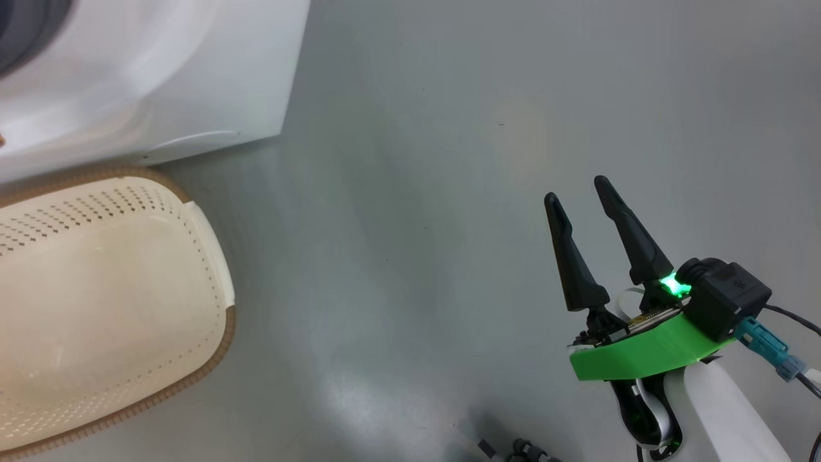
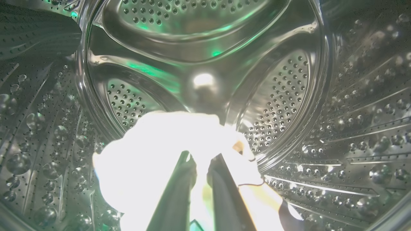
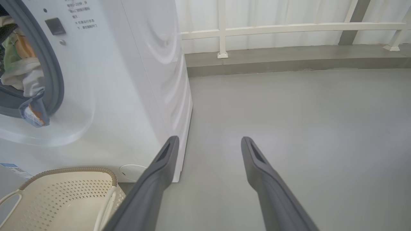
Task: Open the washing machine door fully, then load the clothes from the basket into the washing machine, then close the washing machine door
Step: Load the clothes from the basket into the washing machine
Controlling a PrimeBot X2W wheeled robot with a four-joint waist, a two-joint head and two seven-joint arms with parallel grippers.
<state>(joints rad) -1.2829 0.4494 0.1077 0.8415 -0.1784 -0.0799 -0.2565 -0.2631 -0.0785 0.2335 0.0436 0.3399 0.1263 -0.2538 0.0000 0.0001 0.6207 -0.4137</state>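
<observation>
Loading step | left gripper (image 2: 202, 156) pinched shut on the clothes (image 2: 151, 160), deep inside the drum (image 2: 289, 96) | right gripper (image 1: 576, 188) spread wide, holding nothing, above the floor (image 1: 417, 192) | basket (image 1: 215, 269) looks empty | you let go low and far back; one corner (image 3: 33, 112) hangs over the grey seal (image 3: 56, 83), tuck it.

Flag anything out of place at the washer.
A light blue corner of the clothes droops out over the gasket at the washing machine mouth. It could get pinched at closing. Nothing else stands out.
</observation>
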